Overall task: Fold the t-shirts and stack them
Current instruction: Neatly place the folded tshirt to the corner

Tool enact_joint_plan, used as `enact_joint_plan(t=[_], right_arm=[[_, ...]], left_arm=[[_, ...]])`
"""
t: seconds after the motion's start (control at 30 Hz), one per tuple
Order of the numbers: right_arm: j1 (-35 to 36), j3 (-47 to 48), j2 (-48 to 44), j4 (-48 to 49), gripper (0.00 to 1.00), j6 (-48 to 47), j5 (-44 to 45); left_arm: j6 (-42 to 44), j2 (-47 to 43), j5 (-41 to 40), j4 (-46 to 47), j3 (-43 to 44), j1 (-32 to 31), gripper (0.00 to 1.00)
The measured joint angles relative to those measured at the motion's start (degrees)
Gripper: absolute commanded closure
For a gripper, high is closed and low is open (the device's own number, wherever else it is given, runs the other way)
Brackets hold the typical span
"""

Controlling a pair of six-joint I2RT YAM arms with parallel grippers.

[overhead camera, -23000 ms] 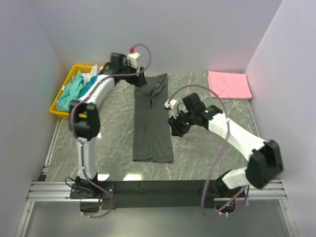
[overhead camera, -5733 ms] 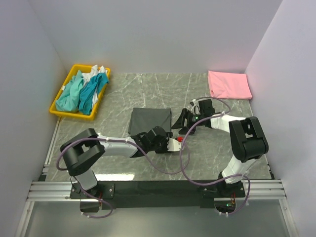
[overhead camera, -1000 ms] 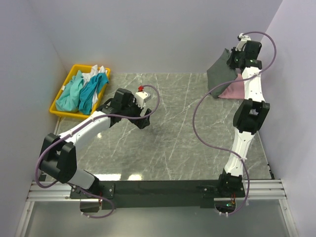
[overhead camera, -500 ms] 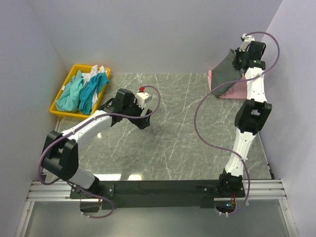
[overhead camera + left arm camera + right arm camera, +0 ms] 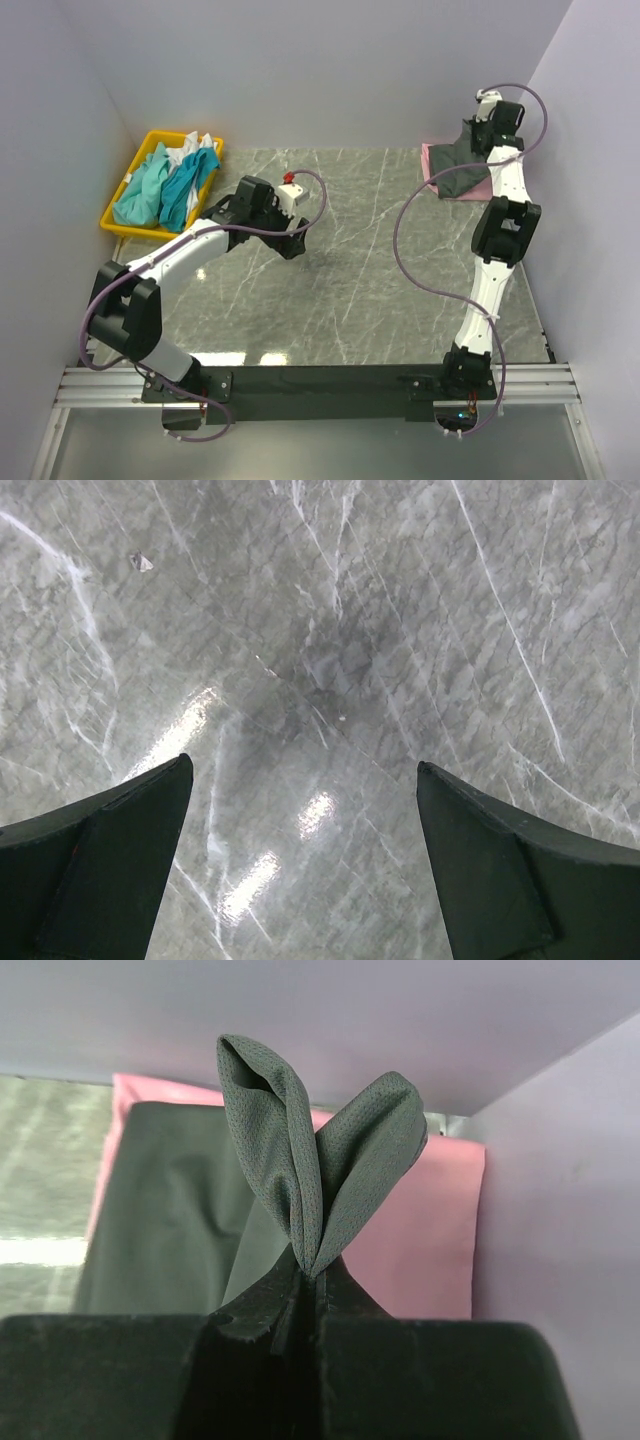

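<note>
left gripper [image 5: 302,765]: jaws spread wide, low over table [image 5: 360,300] centre-left | right arm [image 5: 497,232]: stretched up to table's far right corner | right gripper [image 5: 312,1278]: clamped on charcoal t-shirt [image 5: 290,1150]

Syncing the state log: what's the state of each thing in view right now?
pink t-shirt, folded flat, partly covered.
dark grey t-shirt, folded, lying partly on the pink t-shirt, one fold pinched up.
teal and white t-shirts, unfolded, heaped in the yellow tray.
right gripper, shut on the dark grey t-shirt.
left gripper, open, empty, over the table.
</note>
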Motion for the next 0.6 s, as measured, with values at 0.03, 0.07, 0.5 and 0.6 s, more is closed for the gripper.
enact_joint_plan(t=[0.03,0.07,0.5,0.6], right_arm=[[0.0,-0.11,0.33,0.24,1.0,-0.44,0.31],[0.0,-0.11,0.7,0.74,1.0,-1.11,0.66],[0.0,-0.92,2.67,7.15,0.37,-5.11,5.38],[0.0,-2.1,2.56,9.11,0.32,-5.62,6.32]], left_arm=[[-0.02,0.11,0.0,-0.04,0.0,0.0,0.0],[-0.09,0.26,0.02,-0.11,0.0,0.0,0.01],[-0.24,0.48,0.44,-0.9,0.0,0.04,0.01],[-0.28,0.48,0.48,-0.92,0.0,0.31,0.0]])
